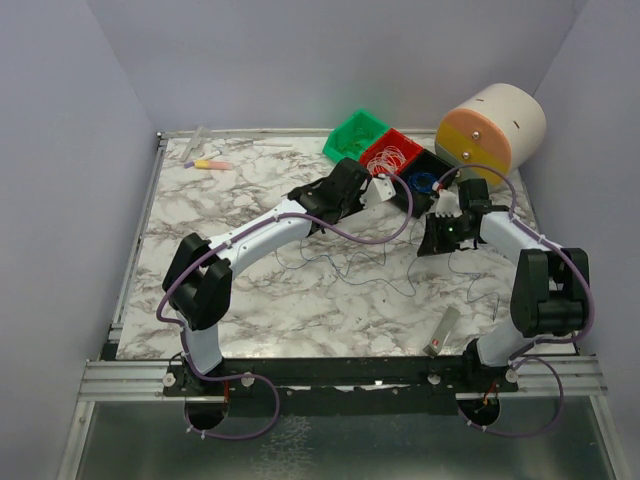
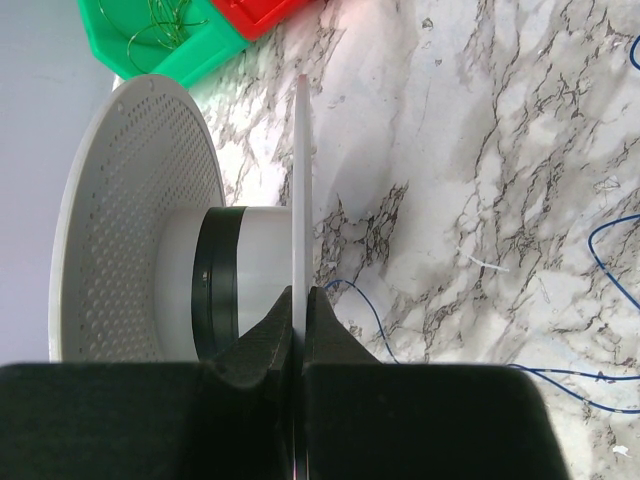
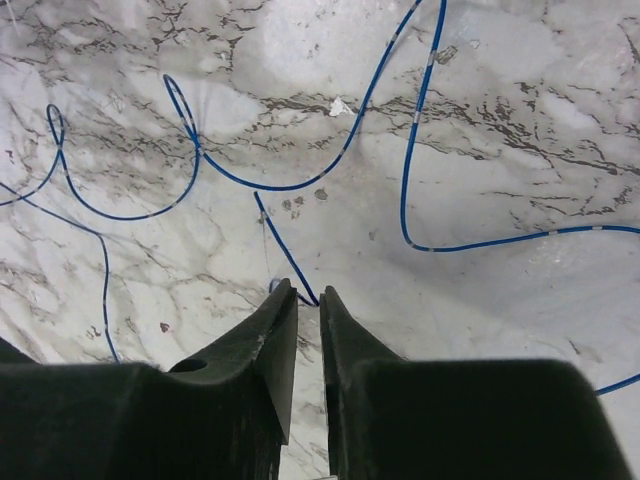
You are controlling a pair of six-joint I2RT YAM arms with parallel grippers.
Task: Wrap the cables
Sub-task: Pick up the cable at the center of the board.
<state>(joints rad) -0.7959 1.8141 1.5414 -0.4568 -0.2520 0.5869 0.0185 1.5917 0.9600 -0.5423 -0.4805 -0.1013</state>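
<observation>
Pale lavender walls [image 1: 300,50] enclose white marble-patterned table [image 1: 300,320] (grey veining); aluminium rail [image 1: 130,378] along near edge.

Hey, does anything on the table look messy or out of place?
The cables lie loose in sprawling loops across the table, while the left gripper holds the spool by its flange. Nothing looks spilled or broken.

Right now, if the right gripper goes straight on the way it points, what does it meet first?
The cable: a strand runs right up between the fingers of the right gripper. Directly behind it lies the marble table; how close, the wrist view cannot settle.
</observation>
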